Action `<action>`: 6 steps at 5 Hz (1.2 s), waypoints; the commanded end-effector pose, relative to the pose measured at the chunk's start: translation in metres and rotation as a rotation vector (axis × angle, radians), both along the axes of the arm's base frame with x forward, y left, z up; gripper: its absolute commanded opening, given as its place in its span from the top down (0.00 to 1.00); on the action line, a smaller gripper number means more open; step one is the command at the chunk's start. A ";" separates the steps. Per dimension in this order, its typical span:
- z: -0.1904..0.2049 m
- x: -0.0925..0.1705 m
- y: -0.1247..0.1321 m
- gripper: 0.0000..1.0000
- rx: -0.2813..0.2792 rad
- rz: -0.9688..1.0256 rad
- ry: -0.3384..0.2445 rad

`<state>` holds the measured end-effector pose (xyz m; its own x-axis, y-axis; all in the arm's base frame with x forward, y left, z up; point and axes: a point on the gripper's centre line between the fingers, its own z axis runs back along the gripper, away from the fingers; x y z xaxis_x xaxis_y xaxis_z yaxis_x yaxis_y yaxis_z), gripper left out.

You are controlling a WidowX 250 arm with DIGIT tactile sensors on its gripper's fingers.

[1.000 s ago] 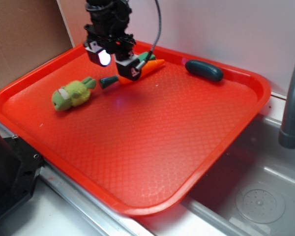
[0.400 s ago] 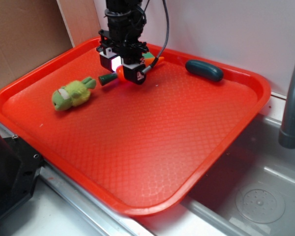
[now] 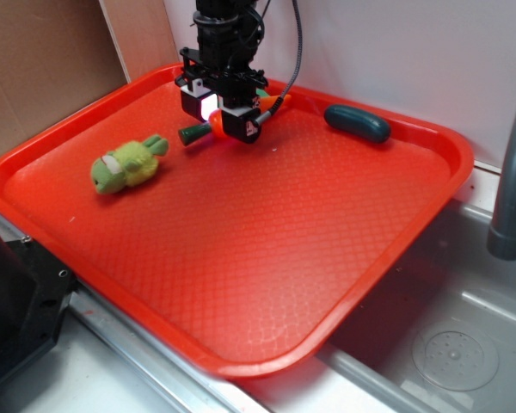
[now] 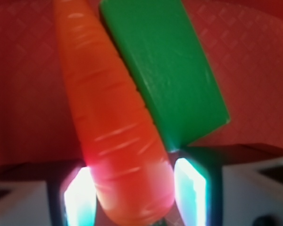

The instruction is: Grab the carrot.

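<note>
The orange carrot (image 3: 213, 127) lies at the back of the red tray (image 3: 241, 267), its dark green stem stub (image 3: 192, 134) pointing left and its tip (image 3: 273, 102) pointing right. My gripper (image 3: 217, 120) is lowered over the carrot's thick end. In the wrist view the carrot (image 4: 108, 117) fills the gap between my two lit fingers, and both pads press against its sides, so the gripper (image 4: 134, 195) is shut on it.
A flat green block (image 4: 165, 70) lies right beside the carrot. A dark green toy cucumber (image 3: 357, 123) sits at the tray's back right and a yellow-green plush toy (image 3: 127, 164) on the left. A steel sink (image 3: 464, 344) and faucet pipe (image 3: 512, 198) are on the right.
The gripper has dropped down over the carrot and shifted a little to the right. The carrot's stem end has slid slightly right and back with it.
</note>
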<state>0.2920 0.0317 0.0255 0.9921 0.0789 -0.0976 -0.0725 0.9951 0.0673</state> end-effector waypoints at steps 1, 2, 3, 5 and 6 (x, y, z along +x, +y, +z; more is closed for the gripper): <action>0.089 -0.026 -0.008 1.00 0.012 0.023 -0.108; 0.121 -0.053 -0.015 1.00 -0.021 0.034 -0.127; 0.154 -0.089 -0.017 1.00 -0.098 0.011 -0.185; 0.173 -0.138 -0.024 1.00 -0.159 -0.015 -0.210; 0.167 -0.139 -0.022 1.00 -0.219 0.016 -0.167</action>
